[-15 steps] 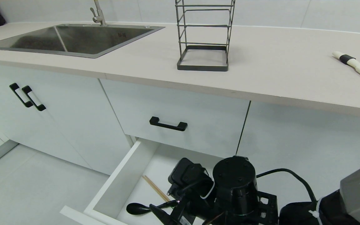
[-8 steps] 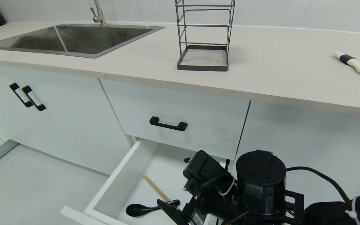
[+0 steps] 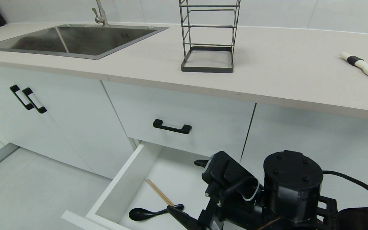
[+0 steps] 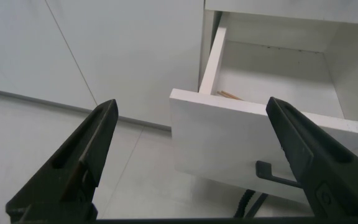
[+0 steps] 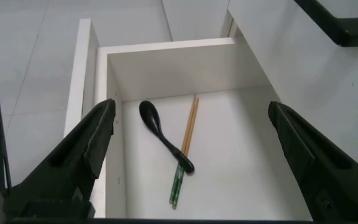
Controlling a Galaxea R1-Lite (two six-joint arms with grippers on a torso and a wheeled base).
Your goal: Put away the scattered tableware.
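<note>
Landmark: open lower drawer (image 3: 125, 185).
- Black spoon (image 5: 165, 138) lay flat on the drawer floor. Bowl end sat near the drawer's left wall, by the front corner. Long axis ran diagonally, handle pointing toward the drawer's middle.
- Chopsticks (image 5: 191, 124) lay flat in the drawer as a pair, side by side. One end was close to the left wall and the long axis ran toward the drawer's middle. The far section looked green.
- The spoon handle's tip crossed the chopsticks, so the two were touching there.
- Right tool (image 5: 191, 107) hung above the drawer's interior, released, jaws spread wide with nothing between them. It was clear of both spoon and chopsticks.
- Left tool (image 4: 191, 104) was outside the drawer, facing the front panel (image 4: 229, 143). It was also released, jaws wide and gripping nothing.
- Above the drawer, the tabletop (image 3: 283, 73) carried a wire rack (image 3: 208, 38), a sink (image 3: 75, 40) and a pale brush (image 3: 364, 68) with a black band.
</note>
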